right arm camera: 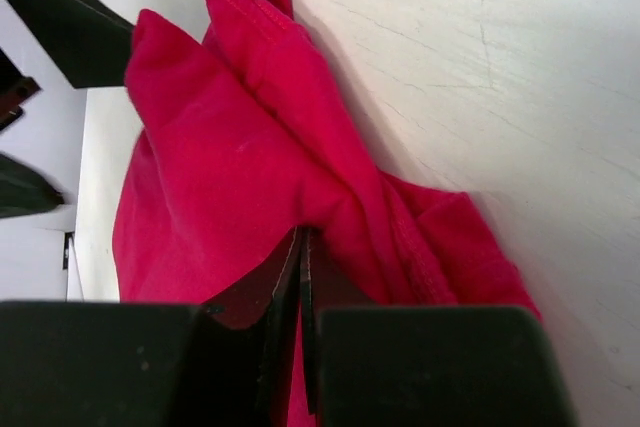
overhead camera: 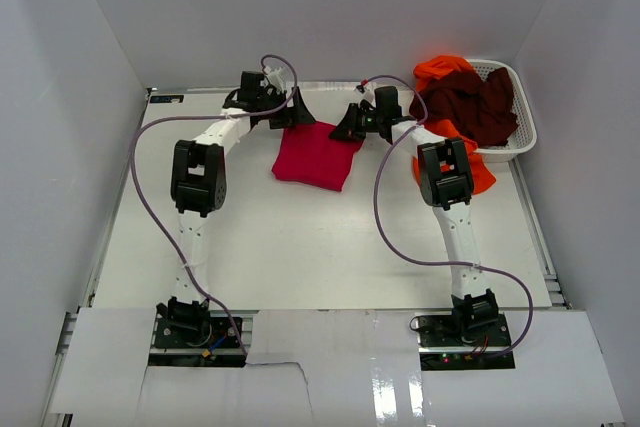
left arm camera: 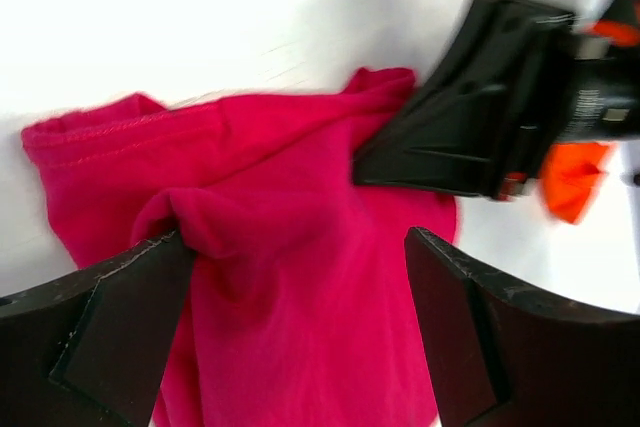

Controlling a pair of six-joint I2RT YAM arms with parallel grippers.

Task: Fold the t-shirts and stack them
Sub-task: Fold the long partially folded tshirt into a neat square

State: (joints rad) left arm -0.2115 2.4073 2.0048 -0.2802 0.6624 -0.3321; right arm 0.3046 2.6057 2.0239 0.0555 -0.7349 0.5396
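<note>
Right claw (right arm camera: 302, 247): clenched, its two fingers pinching a fold of the soft crimson-red cloth t-shirt (right arm camera: 230, 177), which lies rumpled on the white table (right arm camera: 480, 67) directly beneath it. Left claw (left arm camera: 300, 277): released, jaws spread wide over the same shirt's opposite edge, facing the right claw. T-shirts counted: three. Containers: one white mesh laundry basket (overhead camera: 522, 132), beyond the right claw, away from the left. It holds the dark maroon t-shirt (overhead camera: 475, 102). The bright orange t-shirt (overhead camera: 440, 69) shows behind the maroon and spills over the near rim.
</note>
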